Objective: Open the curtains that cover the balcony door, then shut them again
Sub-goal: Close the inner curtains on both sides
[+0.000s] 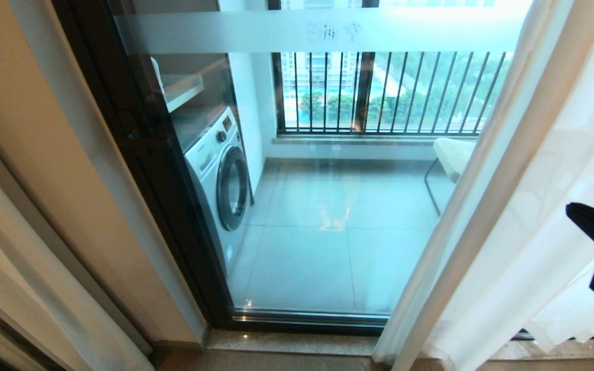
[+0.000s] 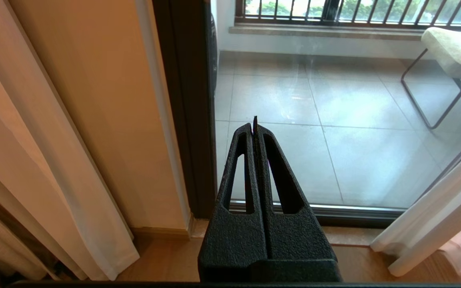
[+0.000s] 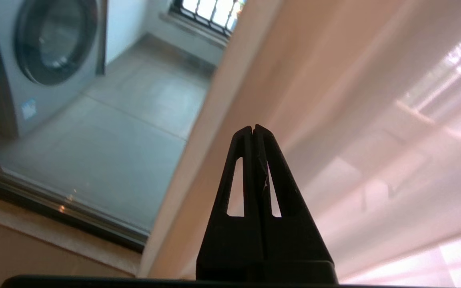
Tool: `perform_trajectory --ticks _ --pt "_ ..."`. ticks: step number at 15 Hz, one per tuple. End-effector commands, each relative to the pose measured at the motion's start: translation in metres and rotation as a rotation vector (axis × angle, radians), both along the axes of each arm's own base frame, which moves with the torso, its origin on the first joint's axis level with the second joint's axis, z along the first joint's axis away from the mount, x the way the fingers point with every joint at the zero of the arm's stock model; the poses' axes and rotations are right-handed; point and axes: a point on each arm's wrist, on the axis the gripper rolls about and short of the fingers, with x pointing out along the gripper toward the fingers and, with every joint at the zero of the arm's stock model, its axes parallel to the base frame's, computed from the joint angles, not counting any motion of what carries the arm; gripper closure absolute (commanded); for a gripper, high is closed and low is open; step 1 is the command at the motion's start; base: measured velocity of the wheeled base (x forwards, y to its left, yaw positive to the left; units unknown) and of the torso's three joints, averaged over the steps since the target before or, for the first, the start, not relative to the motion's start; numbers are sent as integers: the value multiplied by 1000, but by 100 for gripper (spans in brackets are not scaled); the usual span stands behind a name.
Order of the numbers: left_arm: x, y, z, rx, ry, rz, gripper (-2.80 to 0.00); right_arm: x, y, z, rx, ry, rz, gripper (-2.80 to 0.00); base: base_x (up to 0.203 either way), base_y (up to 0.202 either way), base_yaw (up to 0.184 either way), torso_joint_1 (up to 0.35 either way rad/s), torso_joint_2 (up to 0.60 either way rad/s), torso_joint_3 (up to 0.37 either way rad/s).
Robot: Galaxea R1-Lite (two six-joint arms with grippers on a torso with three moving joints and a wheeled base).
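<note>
Before the tall black-framed glass balcony door (image 1: pixel 328 206), the sheer white curtains (image 1: pixel 534 206) hang parted, the right tool (image 3: pixel 253 129) pinched closed beside one panel gripping nothing, so re-closing likely needs a fresh grasp.

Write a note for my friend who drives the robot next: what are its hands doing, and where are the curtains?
Left gripper: shut, holding nothing, parked low facing the glass by the door frame.
Right gripper: shut, no fabric visibly caught between its fingers, in front of the right curtain.
Curtains: the right one is pulled to the right side; the left curtain hangs gathered by the wall. The balcony door glass is uncovered, with the washing machine and chair visible behind it.
Done: curtains look open.
Left: draw both back across the glass.
</note>
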Motion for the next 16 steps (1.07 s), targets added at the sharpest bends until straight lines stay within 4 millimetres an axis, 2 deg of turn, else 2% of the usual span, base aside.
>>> perform_trajectory --ticks 1,4,9,13,16 --pt "0 0 0 -1 -1 -1 0 -18 -20 -3 2 10 -79 0 0 0 0 0 0 0" --pt "0 0 0 -1 -1 0 0 -51 -31 -14 37 31 -92 0 0 0 0 0 0 0" --pt "0 0 0 -1 -1 -1 0 -98 -29 -44 81 47 -123 0 0 0 0 0 0 0" --pt "0 0 0 -1 0 0 0 -122 -26 -78 94 108 -97 0 0 0 0 0 0 0" --pt "0 0 0 -1 -1 0 0 -131 -26 -99 129 127 -20 0 0 0 0 0 0 0"
